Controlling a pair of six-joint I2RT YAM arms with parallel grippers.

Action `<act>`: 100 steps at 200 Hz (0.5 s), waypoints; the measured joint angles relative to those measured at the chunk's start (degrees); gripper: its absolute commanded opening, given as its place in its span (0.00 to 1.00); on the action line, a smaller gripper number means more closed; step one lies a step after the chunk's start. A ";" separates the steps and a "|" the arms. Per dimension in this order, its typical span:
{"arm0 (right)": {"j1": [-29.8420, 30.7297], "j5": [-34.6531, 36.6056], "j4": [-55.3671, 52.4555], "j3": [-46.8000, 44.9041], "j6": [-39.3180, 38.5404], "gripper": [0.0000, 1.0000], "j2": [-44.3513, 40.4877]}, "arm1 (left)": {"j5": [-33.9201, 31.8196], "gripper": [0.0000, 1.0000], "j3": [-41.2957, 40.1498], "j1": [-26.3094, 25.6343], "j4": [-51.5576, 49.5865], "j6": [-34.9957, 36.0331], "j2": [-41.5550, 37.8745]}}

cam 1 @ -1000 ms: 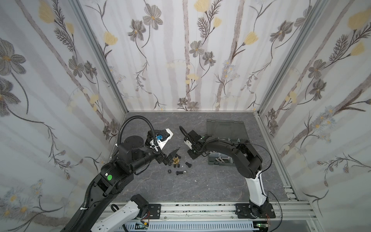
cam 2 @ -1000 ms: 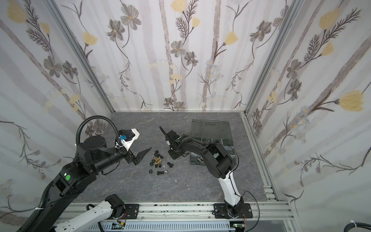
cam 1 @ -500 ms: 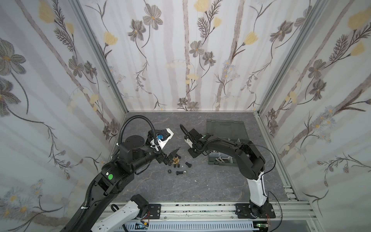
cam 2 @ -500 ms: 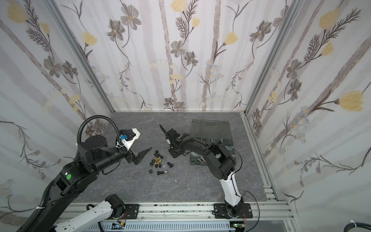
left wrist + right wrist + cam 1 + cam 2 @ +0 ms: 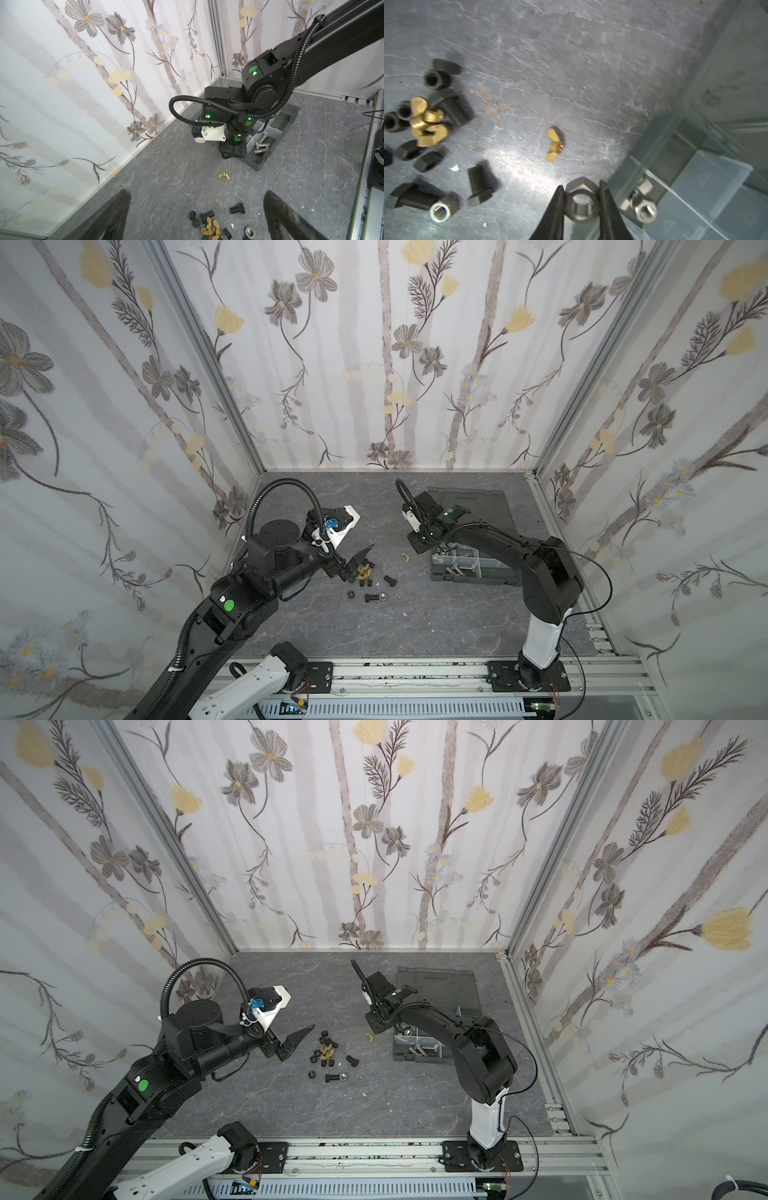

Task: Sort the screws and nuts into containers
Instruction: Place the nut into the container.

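At the edge of the grey box [image 5: 473, 577], the right claw [image 5: 580, 187] pinches one silver nut [image 5: 581, 204] between its two tips. A second nut [image 5: 644, 208] lies in a box space just beside it, and silver screws [image 5: 261, 145] lie in another. On the counter [image 5: 436, 614], black screws, black nuts and gold wing nuts sit in a small pile [image 5: 326, 1052]. One lone wing nut [image 5: 554, 145] lies between pile and box. The left claw [image 5: 196, 192] hangs wide and empty over the pile.

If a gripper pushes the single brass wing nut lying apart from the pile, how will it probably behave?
The brass wing nut is probably rigid metal and will not bend. Its two flat wings likely stop rolling, so it should slide or spin on the table.
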 measured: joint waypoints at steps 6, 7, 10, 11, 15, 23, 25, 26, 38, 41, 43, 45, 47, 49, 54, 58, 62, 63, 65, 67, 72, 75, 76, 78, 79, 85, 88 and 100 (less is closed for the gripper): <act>-0.79 0.55 -0.11 -1.18 -0.04 0.19 -0.81 | 0.00 1.00 0.00 0.00 0.00 0.00 0.00; -0.87 0.66 -0.11 -1.31 -0.04 0.19 -0.90 | 0.00 1.00 0.00 0.00 0.00 0.00 -0.02; -1.18 0.85 -0.15 -1.79 -0.04 0.19 -1.27 | 0.00 1.00 0.00 0.00 0.00 0.00 -0.02; -1.36 1.05 -0.17 -2.03 -0.07 0.19 -1.44 | 0.00 1.00 0.00 0.00 0.00 0.00 -0.02; -1.77 1.11 -0.22 -2.71 -0.07 0.19 -1.86 | 0.00 1.00 0.00 0.00 0.00 0.00 -0.02; -2.54 1.18 -0.20 -3.91 -0.17 0.19 -2.62 | 0.00 1.00 0.00 0.00 0.00 0.00 -0.04; -2.73 1.18 -0.15 -4.26 -0.26 0.19 -2.80 | 0.00 1.00 0.00 0.00 0.00 0.00 -0.04; -2.80 1.20 -0.15 -4.39 -0.28 0.19 -2.86 | 0.00 1.00 0.00 0.00 0.00 0.00 -0.04; -3.80 1.49 -0.13 -5.90 -0.31 0.19 -3.65 | 0.02 1.00 0.00 0.00 0.00 0.00 -0.02; -4.07 1.64 -0.09 -6.16 -0.31 0.19 -3.76 | 0.02 1.00 0.00 0.00 0.00 0.00 -0.02; -4.22 1.68 -0.07 -6.36 -0.31 0.19 -3.87 | 0.02 1.00 0.00 0.00 0.00 0.00 -0.02; -4.37 1.77 -0.02 -6.54 -0.33 0.19 -3.96 | 0.02 1.00 0.00 0.00 0.00 0.00 -0.02; -4.52 1.84 0.04 -6.71 -0.35 0.19 -4.02 | 0.02 1.00 0.00 0.00 0.00 0.00 -0.02; -4.66 1.84 0.09 -6.86 -0.39 0.19 -4.07 | 0.04 1.00 0.00 0.00 0.00 0.00 -0.02; -5.01 1.84 0.28 -7.15 -0.46 0.19 -4.15 | 0.04 1.00 0.00 0.00 0.00 0.00 0.00; -5.22 1.86 0.50 -7.37 -0.46 0.18 -4.17 | 0.07 1.00 0.00 0.00 0.00 0.00 0.02; -5.35 1.86 0.79 -7.52 -0.48 0.19 -4.17 | 0.11 1.00 0.00 0.00 0.00 0.00 0.04; -5.44 1.86 0.85 -7.56 -0.48 0.19 -4.17 | 0.13 1.00 0.00 0.00 0.00 0.00 0.04; -5.55 1.90 0.98 -7.65 -0.48 0.19 -4.17 | 0.17 1.00 0.00 0.00 0.00 0.00 0.04; -5.64 1.90 1.14 -7.72 -0.48 0.19 -4.17 | 0.22 1.00 0.02 0.00 0.00 0.00 0.04; -5.84 1.95 1.38 -7.89 -0.52 0.19 -4.17 | 0.22 1.00 0.04 0.00 -0.02 0.00 0.11; -5.92 2.08 1.53 -7.96 -0.57 0.19 -4.17 | 0.22 1.00 0.07 0.00 -0.02 0.00 0.15; -5.95 2.10 1.55 -8.00 -0.59 0.19 -4.17 | 0.22 1.00 0.07 0.00 -0.02 0.00 0.15; -5.99 2.16 1.64 -8.04 -0.70 0.19 -4.15 | 0.24 1.00 0.09 0.00 -0.02 0.00 0.15; -6.01 2.21 1.68 -8.07 -0.72 0.19 -4.15 | 0.24 1.00 0.09 0.00 -0.02 0.00 0.17; -6.10 2.29 2.01 -8.17 -0.92 0.20 -4.04 | 0.22 1.00 0.11 0.00 -0.02 0.00 0.24; -6.14 2.27 2.16 -8.22 -0.92 0.20 -4.00 | 0.22 1.00 0.11 0.00 -0.02 0.00 0.24; -6.32 2.27 2.86 -8.44 -1.16 0.23 -3.56 | 0.24 1.00 0.11 0.00 -0.02 0.00 0.24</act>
